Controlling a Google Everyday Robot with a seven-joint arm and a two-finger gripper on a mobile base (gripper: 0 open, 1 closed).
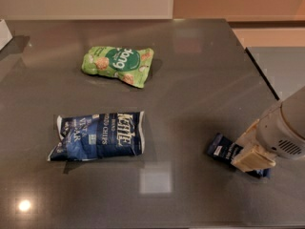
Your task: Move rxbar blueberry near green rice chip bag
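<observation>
The rxbar blueberry, a slim dark navy bar with a white patch, lies flat on the grey table at the right front. My gripper comes in from the right edge on a white arm, sits down over the bar's right part and hides it. The green rice chip bag, light green with a darker circle, lies at the back, left of centre, far from the bar.
A large crinkled navy Kettle chip bag lies at the left front, between the bar and the table's left side. The table's right edge runs close behind the arm. A white object sits at the far left edge.
</observation>
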